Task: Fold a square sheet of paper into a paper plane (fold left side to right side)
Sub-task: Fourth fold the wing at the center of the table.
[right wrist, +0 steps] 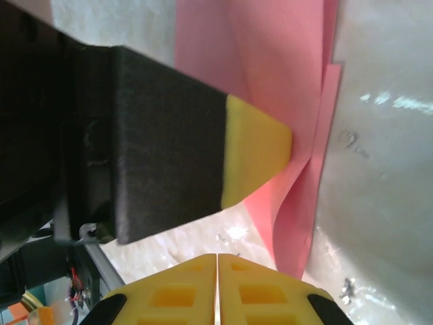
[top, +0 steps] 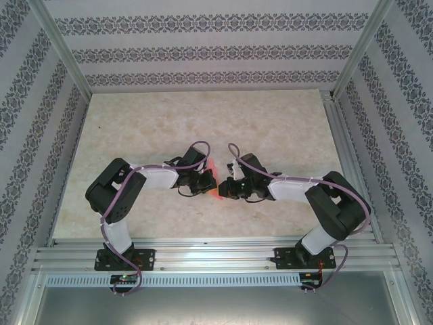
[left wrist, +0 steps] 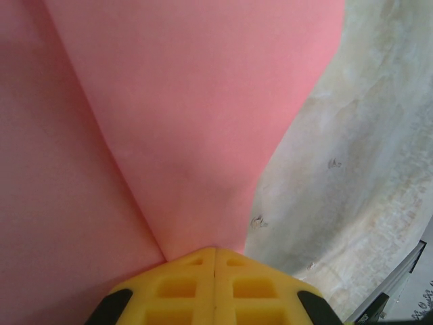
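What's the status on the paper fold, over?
Left gripper shut, pinching paper. Right gripper shut beside paper, grip unclear. Paper creased, between both grippers. Grippers crowd each other.

No legible text, labels, numbers — none anywhere.

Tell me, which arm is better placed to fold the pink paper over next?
Left, probably. The left gripper is shut with the pink paper running into its fingertips, so it seems to grip it. The right gripper is shut beside the paper, gripping nothing visible.
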Action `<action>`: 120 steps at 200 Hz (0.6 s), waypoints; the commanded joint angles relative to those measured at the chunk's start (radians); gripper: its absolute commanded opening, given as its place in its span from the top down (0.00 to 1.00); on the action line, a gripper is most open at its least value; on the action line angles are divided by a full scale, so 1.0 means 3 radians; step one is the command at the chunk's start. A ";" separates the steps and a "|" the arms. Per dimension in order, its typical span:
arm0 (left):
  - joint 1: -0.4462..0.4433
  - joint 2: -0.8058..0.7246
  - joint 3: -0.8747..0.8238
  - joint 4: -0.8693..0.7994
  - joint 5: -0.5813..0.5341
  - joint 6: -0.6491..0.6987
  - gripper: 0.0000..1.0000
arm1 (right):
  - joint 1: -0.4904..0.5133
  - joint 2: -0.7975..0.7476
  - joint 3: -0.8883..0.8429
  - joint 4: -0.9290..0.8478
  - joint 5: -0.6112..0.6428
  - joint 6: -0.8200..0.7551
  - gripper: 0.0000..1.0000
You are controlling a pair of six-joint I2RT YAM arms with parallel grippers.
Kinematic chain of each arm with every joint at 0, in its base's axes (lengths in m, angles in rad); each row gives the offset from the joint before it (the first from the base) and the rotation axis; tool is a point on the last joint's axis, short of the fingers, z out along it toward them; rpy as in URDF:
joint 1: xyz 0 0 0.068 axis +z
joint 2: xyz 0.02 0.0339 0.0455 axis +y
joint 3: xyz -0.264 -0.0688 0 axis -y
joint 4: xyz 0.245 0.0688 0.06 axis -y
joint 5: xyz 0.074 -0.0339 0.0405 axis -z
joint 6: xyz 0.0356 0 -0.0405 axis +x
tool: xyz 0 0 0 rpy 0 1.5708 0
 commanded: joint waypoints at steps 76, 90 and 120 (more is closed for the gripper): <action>-0.0037 0.0236 -0.0105 -0.0627 -0.0189 0.0097 1.00 | 0.0137 0.0343 0.0221 -0.0079 0.0287 -0.0166 0.90; -0.0036 0.0242 -0.0103 -0.0628 -0.0189 0.0101 1.00 | 0.0140 0.0351 0.0227 -0.0183 0.0329 -0.0199 0.90; -0.0039 0.0244 -0.0105 -0.0636 -0.0202 0.0102 1.00 | 0.0143 0.0352 0.0145 -0.0204 0.0300 -0.0188 0.90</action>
